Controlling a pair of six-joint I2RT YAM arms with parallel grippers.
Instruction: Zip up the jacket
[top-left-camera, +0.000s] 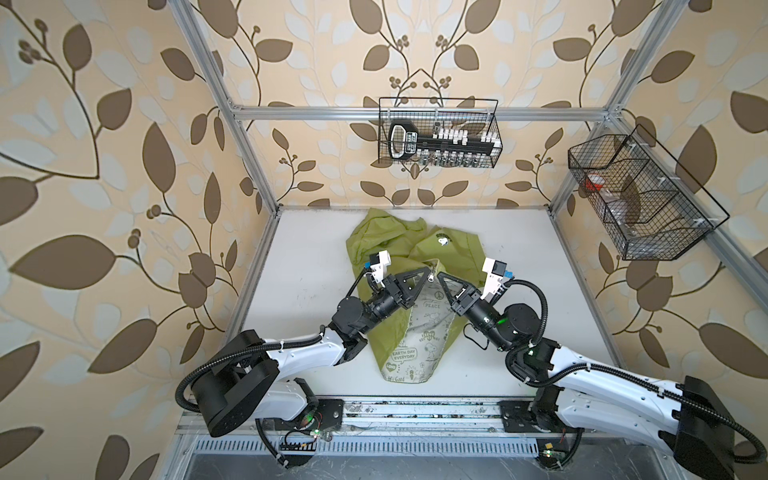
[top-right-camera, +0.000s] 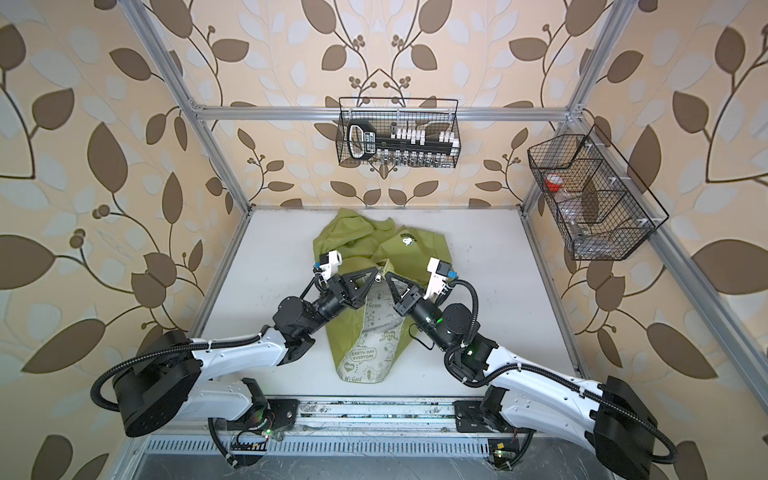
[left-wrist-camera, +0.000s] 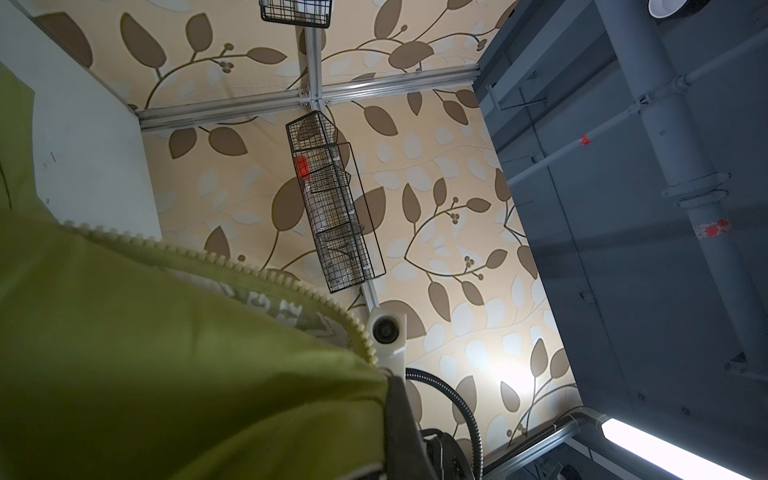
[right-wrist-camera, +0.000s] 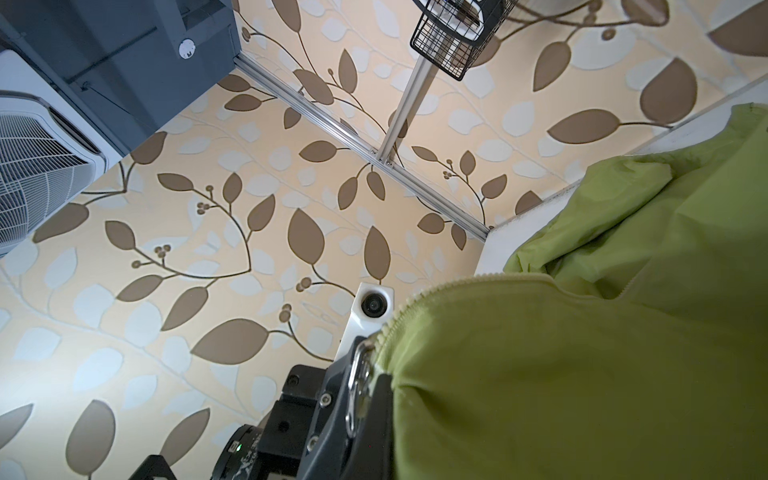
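The lime-green jacket (top-left-camera: 386, 245) (top-right-camera: 353, 237) is held up by both grippers above the white table (top-left-camera: 291, 299), its front spread open towards the near edge so the white printed lining (top-left-camera: 415, 328) shows. Both grippers meet tip to tip at the point where the pale zipper (left-wrist-camera: 266, 274) splits. My left gripper (top-left-camera: 424, 272) (left-wrist-camera: 388, 378) is shut on the green fabric at one zipper edge. My right gripper (top-left-camera: 440, 277) (right-wrist-camera: 386, 376) is shut on the opposite edge. The metal pull (right-wrist-camera: 356, 386) sits squeezed between the two grippers' dark fingers. Fabric hides one finger of each gripper.
A black wire basket (top-left-camera: 438, 133) with tools hangs on the back rail. Another wire basket (top-left-camera: 640, 199) hangs on the right frame rail. Aluminium posts (top-left-camera: 249, 158) stand at the table's back corners. Both arm bases sit along the front rail (top-left-camera: 415, 411).
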